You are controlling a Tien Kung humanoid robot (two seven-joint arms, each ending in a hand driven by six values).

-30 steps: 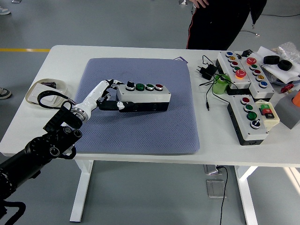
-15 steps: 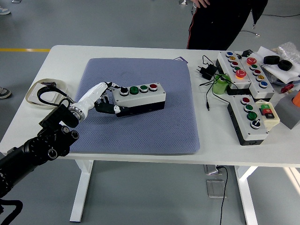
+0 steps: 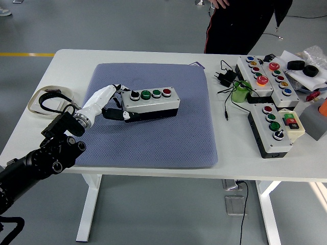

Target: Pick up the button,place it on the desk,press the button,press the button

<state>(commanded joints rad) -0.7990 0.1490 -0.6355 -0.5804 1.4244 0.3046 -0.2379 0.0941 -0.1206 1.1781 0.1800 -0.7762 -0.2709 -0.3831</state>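
Left robot hand [image 3: 113, 104] grips the one button box [image 3: 151, 102] with four buttons on the blue mat [image 3: 153, 132]

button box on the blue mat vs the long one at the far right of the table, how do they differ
The button box on the mat carries one row of four buttons; the long box carries one row of about five. The left hand grips the mat box's left end; the long box lies untouched on the bare table. Both have light lids.

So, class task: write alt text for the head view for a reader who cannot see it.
The robot's left hand grips the left end of a grey button box on a blue mat on a white table. More button boxes lie at right; a person stands behind.
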